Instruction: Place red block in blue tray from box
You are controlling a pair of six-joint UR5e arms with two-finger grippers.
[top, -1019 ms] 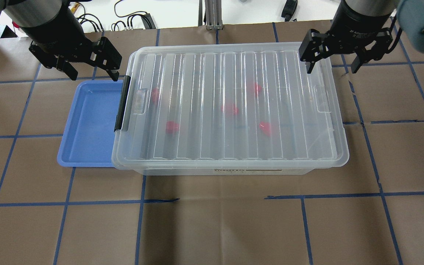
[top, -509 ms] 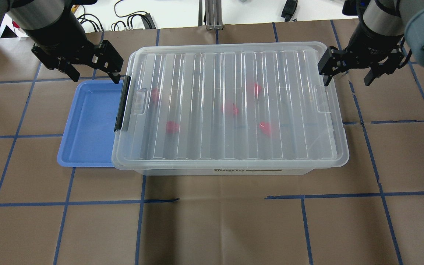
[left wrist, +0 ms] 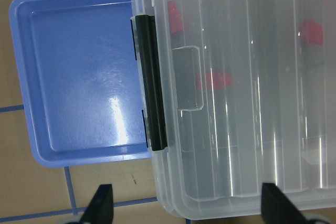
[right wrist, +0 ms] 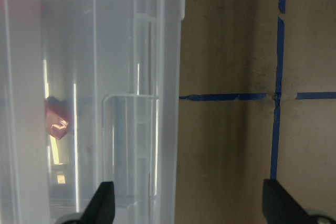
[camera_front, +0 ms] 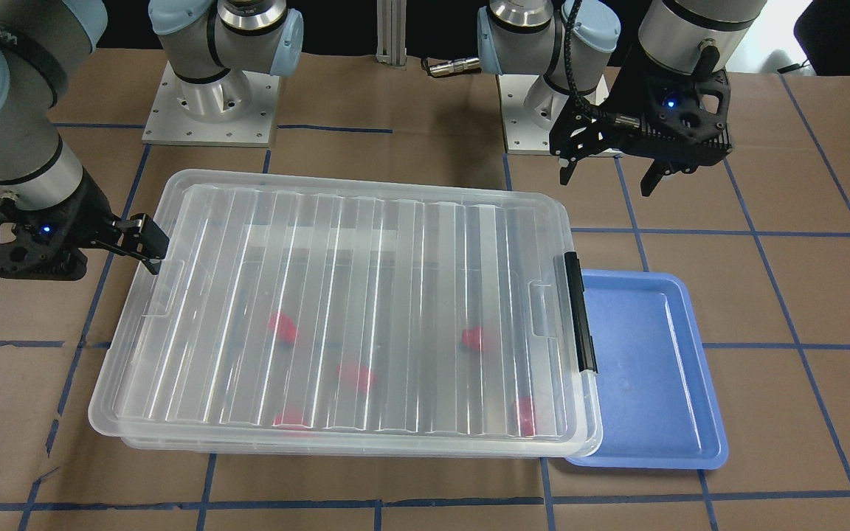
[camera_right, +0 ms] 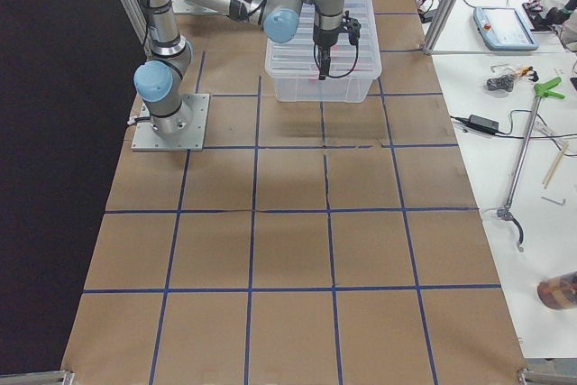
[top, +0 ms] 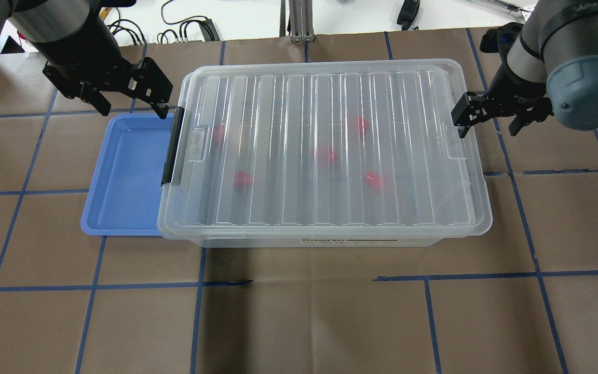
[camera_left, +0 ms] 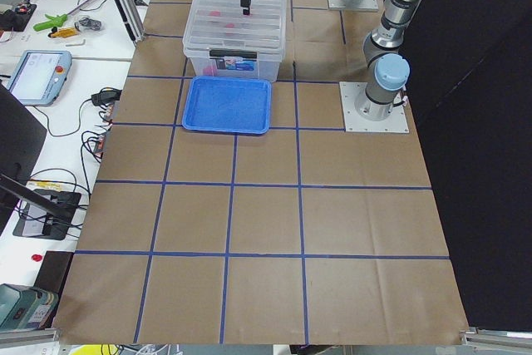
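The box (top: 325, 150) is a clear bin with its ribbed lid on and a black latch bar (top: 173, 145) at its left end. Several red blocks lie inside under the lid, one of them (top: 243, 179) near the latch. The blue tray (top: 122, 176) lies empty beside the latch end, partly under the box rim. My left gripper (top: 133, 110) is open and empty above the tray's far edge. My right gripper (top: 488, 131) is open and empty at the box's right end. In the right wrist view it (right wrist: 191, 205) straddles the lid's rim.
The table is brown paper with a blue tape grid. The robot bases (camera_front: 211, 96) stand behind the box. An aluminium post (top: 299, 21) and cables (top: 190, 26) lie beyond the table's far edge.
My right gripper has moved right and down the overhead view, from above the lid's far right corner to beside the box's right end. My left gripper has barely moved.
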